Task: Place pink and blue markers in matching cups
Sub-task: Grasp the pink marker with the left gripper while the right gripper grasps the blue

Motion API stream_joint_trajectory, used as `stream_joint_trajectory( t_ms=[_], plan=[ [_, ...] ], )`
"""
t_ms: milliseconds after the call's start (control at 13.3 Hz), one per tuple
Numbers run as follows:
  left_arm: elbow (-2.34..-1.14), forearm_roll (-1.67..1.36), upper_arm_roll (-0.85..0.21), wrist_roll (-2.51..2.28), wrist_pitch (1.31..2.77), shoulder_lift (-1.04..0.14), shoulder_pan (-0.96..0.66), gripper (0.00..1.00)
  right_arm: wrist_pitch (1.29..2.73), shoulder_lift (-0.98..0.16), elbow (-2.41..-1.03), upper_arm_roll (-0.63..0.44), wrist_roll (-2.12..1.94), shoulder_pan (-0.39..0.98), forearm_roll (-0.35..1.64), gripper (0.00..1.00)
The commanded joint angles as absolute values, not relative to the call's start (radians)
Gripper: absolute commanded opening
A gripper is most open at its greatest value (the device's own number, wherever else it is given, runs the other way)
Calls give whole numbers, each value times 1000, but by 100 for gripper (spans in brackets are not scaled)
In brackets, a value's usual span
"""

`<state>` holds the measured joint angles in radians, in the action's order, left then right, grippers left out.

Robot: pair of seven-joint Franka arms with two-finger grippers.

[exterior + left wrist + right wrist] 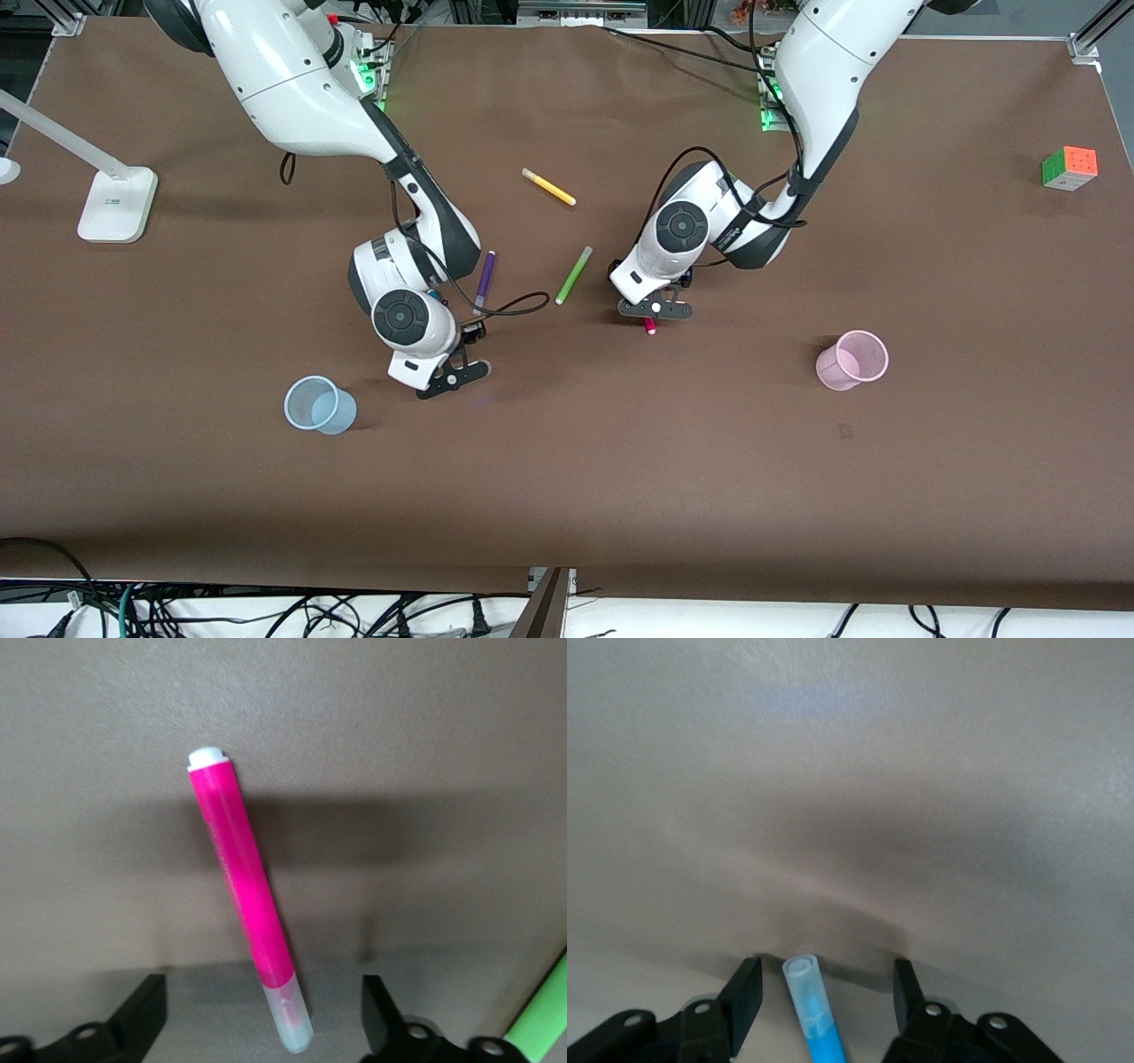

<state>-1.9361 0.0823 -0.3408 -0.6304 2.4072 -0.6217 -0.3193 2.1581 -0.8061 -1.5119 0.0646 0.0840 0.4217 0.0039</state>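
Observation:
The pink marker [244, 895] lies on the brown table, its pale cap between the fingers of my left gripper [261, 985]. The jaws are open, with a gap on each side. In the front view only its tip [651, 328] shows under the left gripper [656, 310]. The blue marker [815, 1014] lies between the open fingers of my right gripper [827, 967], clear cap outward. It is mostly hidden in the front view under the right gripper [452, 372]. The pale blue cup [337, 415] stands upright beside the right gripper. The pale pink cup [842, 370] stands toward the left arm's end.
A purple marker [484, 280], a lime green marker [573, 276] and a yellow marker [548, 187] lie between the two arms. The green one also shows in the left wrist view [540, 1028]. A colour cube [1069, 167] and a white lamp base [117, 204] sit at the table's ends.

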Motion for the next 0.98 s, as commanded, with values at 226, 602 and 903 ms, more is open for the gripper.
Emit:
stream_joint_trajectory(
  t_ms=[226, 602, 903],
  plan=[
    [-1934, 144, -331, -652, 2407, -615, -331, 8, 2163, -795, -1549, 61, 80, 425, 3, 22],
    [-1916, 221, -333, -632, 2308, -577, -318, 0, 2164, -795, -1537, 61, 19, 426, 2, 0],
    [-1837, 224, -330, -418, 2078, -506, -241, 0, 2116, -740, -1416, 52, -80, 402, 8, 0]
  ],
)
